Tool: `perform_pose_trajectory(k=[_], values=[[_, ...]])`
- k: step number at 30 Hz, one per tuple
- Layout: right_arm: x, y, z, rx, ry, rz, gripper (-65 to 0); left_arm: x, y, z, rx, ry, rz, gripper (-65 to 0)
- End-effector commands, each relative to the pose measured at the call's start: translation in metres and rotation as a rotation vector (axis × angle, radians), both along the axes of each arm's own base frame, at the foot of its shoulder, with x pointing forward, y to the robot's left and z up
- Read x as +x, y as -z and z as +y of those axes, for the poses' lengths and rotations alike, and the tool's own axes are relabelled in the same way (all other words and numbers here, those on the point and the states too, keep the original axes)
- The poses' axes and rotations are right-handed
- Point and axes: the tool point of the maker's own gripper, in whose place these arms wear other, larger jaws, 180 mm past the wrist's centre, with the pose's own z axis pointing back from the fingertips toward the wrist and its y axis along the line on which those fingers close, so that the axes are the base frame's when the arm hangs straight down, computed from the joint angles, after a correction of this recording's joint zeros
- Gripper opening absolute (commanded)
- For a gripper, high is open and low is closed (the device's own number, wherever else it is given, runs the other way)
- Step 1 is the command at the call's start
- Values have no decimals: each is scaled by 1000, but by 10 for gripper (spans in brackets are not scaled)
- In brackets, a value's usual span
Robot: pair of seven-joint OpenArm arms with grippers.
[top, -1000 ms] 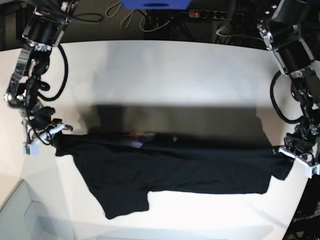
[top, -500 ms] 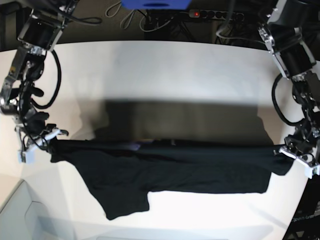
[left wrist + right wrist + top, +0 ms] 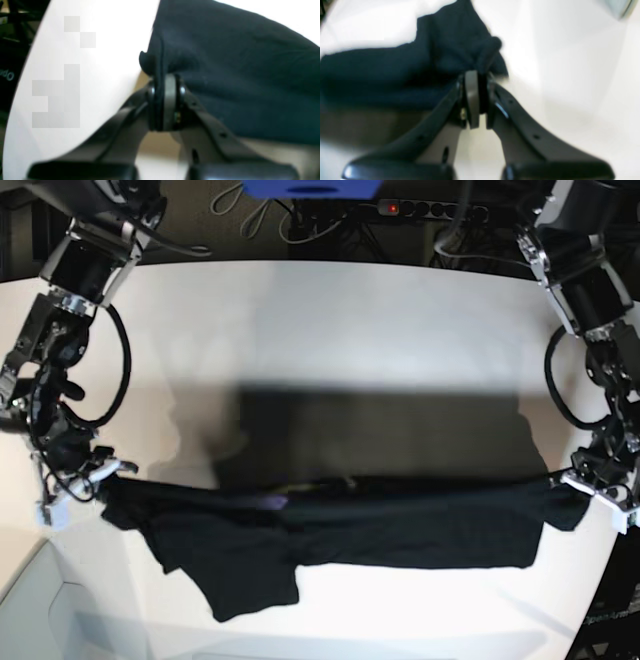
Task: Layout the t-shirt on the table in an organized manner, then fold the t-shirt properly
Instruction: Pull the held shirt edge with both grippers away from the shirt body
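Left wrist: my left jaws (image 3: 165, 100) are pinched tight on a bunched edge of the shirt (image 3: 237, 75), white desk (image 3: 100, 62) behind.

Right wrist: right jaws (image 3: 476, 100) are clamped on a wad of shirt (image 3: 450, 50) too, bit blurry though.

Base: the shirt (image 3: 350, 525) hangs stretched between both grips over the desk (image 3: 330, 320), lower part drooping. It's soft, light, floppy stuff, so I'd say grabbing corners or hems beats grabbing the middle.

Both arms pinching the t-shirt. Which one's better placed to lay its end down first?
Probably left. The left gripper holds its corner of the t-shirt taut near the table edge; fabric bunches and sags by the right gripper.
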Motion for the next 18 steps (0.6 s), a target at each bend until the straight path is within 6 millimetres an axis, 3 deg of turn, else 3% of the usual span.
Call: perform_pose_trajectory(k=[1,5,13,15,18], values=[[2,1,2,-25,-33,33,-650,8,-20,7,19,-9,-53,-650],[-12,24,7,-40,-71,123,-650,0,-9,5,20,-7,-32,-650],[-25,38,13,-93,-136,194,-650,-6,1,3,19,-1,-2,-650],[-17,29,19,-132,-196,162,-650,-7,0,6,23,-5,-1,-650],[-11,8,-2,-75,-86,72,-650,-7,-2,8,21,-10,-7,-650]])
